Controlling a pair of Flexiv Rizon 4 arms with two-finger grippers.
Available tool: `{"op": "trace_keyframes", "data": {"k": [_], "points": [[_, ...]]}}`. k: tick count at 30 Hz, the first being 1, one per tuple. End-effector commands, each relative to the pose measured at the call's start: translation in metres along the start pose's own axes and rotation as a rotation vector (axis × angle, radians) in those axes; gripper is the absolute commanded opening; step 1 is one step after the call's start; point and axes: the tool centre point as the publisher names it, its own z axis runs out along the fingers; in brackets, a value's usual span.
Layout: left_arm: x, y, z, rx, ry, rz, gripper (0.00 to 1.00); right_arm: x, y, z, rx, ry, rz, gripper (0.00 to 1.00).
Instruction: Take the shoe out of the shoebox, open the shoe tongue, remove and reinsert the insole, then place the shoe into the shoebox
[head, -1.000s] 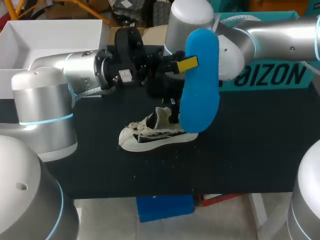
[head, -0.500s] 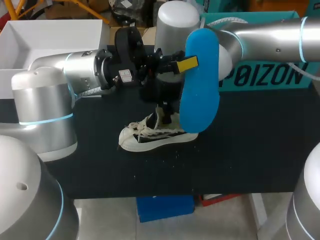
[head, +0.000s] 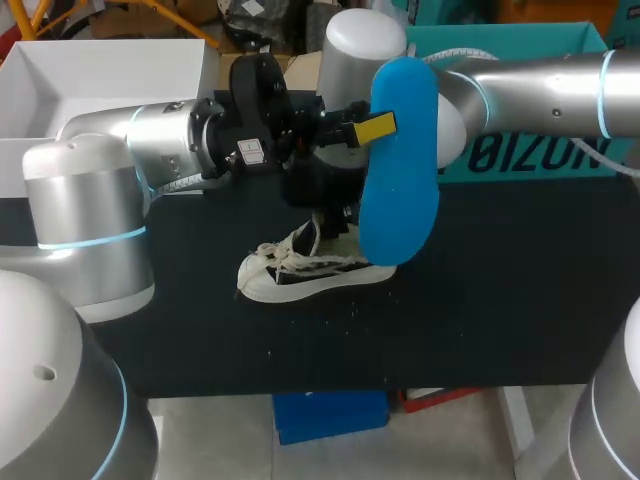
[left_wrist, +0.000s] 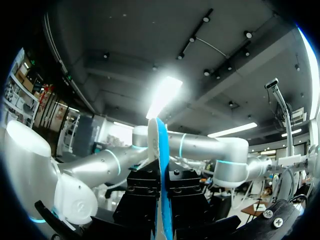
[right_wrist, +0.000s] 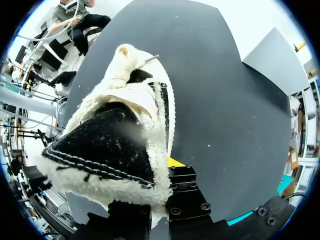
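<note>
A white-soled shoe (head: 300, 275) with black sides and fleece lining lies on the black table (head: 500, 300), toe to the left. My left gripper (head: 372, 128) hangs above it, shut on a blue insole (head: 398, 170) that stands on end. In the left wrist view the insole (left_wrist: 161, 150) shows edge-on between the fingers of the left gripper (left_wrist: 161, 187). Coming in from the right behind the insole, my right gripper (head: 335, 212) is down at the shoe's opening. Close up, the right gripper (right_wrist: 159, 197) is shut on the fleecy tongue (right_wrist: 161, 150) of the shoe (right_wrist: 105, 145).
An open white box (head: 110, 70) stands at the back left behind my left arm. A teal box (head: 530, 110) stands at the back right behind my right arm. The table's front edge runs well below the shoe.
My right gripper came down to the shoe's opening and shut on the tongue, which now stands more upright. The left arm kept still with the insole.
</note>
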Motion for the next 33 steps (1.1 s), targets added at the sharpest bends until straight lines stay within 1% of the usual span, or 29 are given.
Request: {"op": "trace_keyframes", "data": {"k": [1,10,11,12,14,16,17,19,20,23,26,28,29,30,33], "points": [[0.000,0.001,0.000,0.001,0.002,0.001,0.00,0.000,0.000,0.000,0.002,0.000,0.001,0.00],[0.000,0.001,0.000,0.001,0.002,0.001,0.00,0.000,0.000,0.000,0.002,0.000,0.001,0.00],[0.000,0.001,0.000,0.001,0.002,0.001,0.00,0.000,-0.005,-0.005,0.040,-0.018,0.023,0.00],[0.000,0.001,0.000,0.001,0.002,0.001,0.00,0.000,-0.009,-0.015,0.052,-0.027,0.055,0.00],[0.000,0.001,0.000,0.001,0.002,0.001,0.00,-0.003,-0.016,-0.045,0.082,-0.069,0.160,0.00],[0.000,0.001,0.000,0.001,0.002,0.001,0.00,-0.005,-0.023,-0.079,0.059,-0.076,0.266,0.00],[0.000,0.001,0.000,0.001,0.002,0.001,0.00,-0.006,-0.028,-0.094,0.064,-0.085,0.324,0.00],[0.000,0.001,0.000,0.001,0.002,0.001,0.00,-0.009,-0.037,-0.122,0.051,-0.133,0.470,0.00],[0.000,0.001,0.000,0.001,0.002,0.001,0.00,-0.009,-0.041,-0.133,0.057,-0.173,0.535,0.00],[0.000,0.001,0.000,0.001,0.002,0.001,0.00,-0.009,-0.048,-0.160,0.018,-0.219,0.710,0.00],[0.000,0.001,0.000,0.001,0.002,0.001,0.00,-0.010,-0.049,-0.174,-0.036,-0.235,0.931,0.00],[0.000,0.001,0.000,0.001,0.002,0.001,0.00,-0.011,-0.050,-0.177,-0.060,-0.267,1.081,0.00],[0.000,0.001,0.000,0.001,0.002,0.001,0.00,-0.011,-0.050,-0.177,-0.079,-0.264,1.134,0.00],[0.000,0.001,0.000,0.001,0.002,0.001,0.00,-0.011,-0.049,-0.174,-0.079,-0.268,1.200,0.00],[0.000,0.001,0.000,0.001,0.002,0.001,0.00,-0.010,-0.042,-0.163,-0.091,-0.275,1.317,0.00]]}}
